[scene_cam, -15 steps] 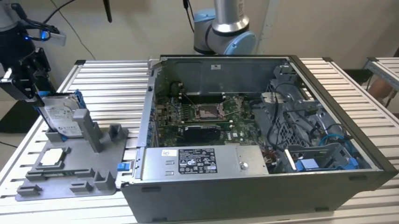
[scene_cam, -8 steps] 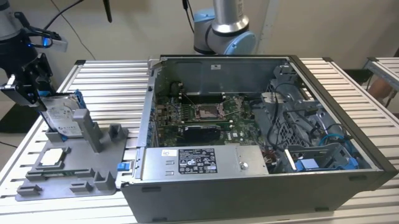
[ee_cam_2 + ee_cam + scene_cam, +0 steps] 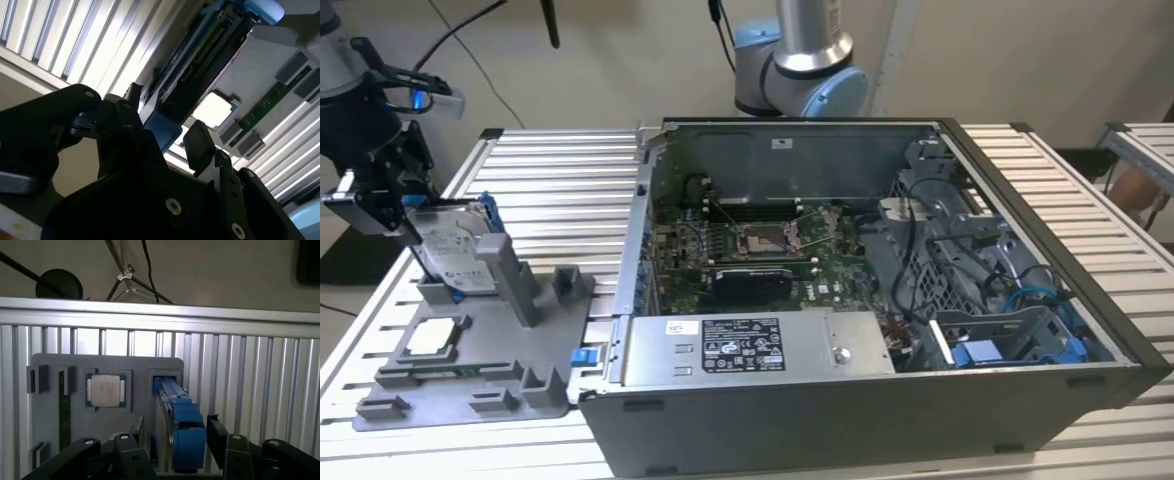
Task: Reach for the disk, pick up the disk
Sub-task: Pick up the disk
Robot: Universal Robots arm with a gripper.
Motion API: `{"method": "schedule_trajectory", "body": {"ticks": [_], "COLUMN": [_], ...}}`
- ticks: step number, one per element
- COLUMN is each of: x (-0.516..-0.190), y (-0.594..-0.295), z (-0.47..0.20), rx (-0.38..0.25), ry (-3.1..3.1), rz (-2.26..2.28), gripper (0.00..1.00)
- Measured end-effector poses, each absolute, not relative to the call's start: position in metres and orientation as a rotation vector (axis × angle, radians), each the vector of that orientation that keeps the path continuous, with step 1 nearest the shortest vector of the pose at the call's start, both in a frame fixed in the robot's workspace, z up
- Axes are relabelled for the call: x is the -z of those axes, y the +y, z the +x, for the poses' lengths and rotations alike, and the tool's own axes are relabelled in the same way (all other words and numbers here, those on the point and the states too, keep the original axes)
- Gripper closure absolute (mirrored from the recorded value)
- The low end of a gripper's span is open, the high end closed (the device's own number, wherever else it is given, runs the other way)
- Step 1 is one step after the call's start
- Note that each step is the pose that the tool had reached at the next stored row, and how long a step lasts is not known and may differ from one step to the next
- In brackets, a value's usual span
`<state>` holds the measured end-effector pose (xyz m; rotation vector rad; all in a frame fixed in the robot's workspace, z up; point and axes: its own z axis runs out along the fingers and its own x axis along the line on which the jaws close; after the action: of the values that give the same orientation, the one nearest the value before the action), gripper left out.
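Exterior view: the pincer (image 3: 384, 205) hung at the upper end of the disk (image 3: 454, 245), which stood on edge in the grey fixture (image 3: 467, 378) on the desk (image 3: 547, 160). Its long axis sloped up toward the pincer, label face toward the exterior camera. Second wrist view: fingers (image 3: 200, 142) were spread, with the blue carrier end between them. First wrist view: gaps showed on both sides. Judged: reach nearly done, no grip yet; a hold called for pads squarely on both flat faces.

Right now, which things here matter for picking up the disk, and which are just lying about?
In the job: disk, standing in the grey fixture; open end effector straddling it.
Lying about: square chip; green memory stick; open computer case.
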<state>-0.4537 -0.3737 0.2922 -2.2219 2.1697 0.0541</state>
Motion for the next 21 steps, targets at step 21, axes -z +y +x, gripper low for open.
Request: {"method": "schedule_trajectory", "body": {"ticks": [21], "x": [-0.27], "y": [-0.375], "z": [-0.449], "rx": [-0.112], "ry": [2.19], "rz": [-2.192], "gripper": [0.0]}}
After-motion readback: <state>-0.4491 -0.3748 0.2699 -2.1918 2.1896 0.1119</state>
